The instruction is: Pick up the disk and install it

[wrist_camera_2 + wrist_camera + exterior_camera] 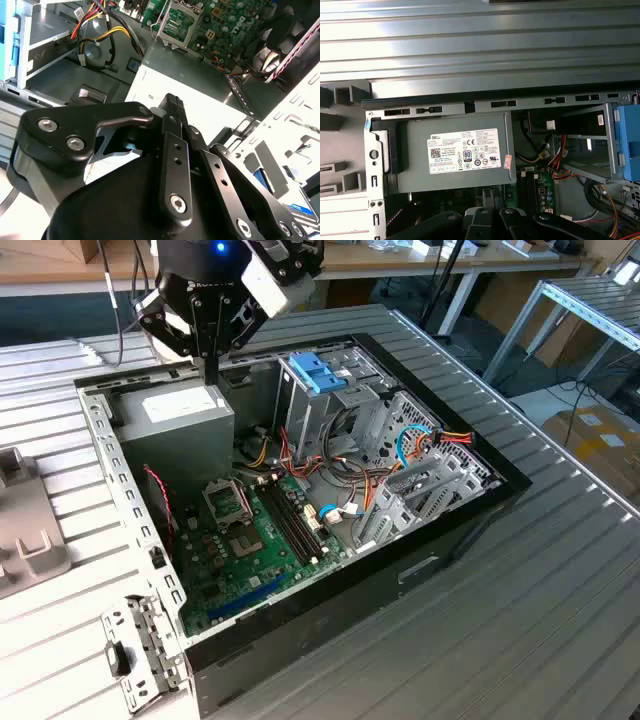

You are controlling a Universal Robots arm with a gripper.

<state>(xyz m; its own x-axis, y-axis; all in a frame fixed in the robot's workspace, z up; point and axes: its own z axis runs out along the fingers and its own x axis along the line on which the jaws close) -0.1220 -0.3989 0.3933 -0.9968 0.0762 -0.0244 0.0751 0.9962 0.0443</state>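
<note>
My gripper (211,375) hangs over the back left corner of the open computer case (140,540), just above the grey power-supply box (180,410). Its fingers stand together and nothing shows between them; in the second wrist view the gripper (173,100) points down at the box's top (200,95). A scrap of blue and white label (300,207) peeks out behind the gripper's links, outside the case wall. I cannot tell whether it belongs to the disk. Otherwise the disk is out of view.
A metal drive cage (335,405) with a blue plastic tab piece (315,370) on top stands at the back of the case. The green motherboard (250,530) and loose cables (420,440) fill the floor. A grey fixture (25,530) sits on the ribbed table (520,580).
</note>
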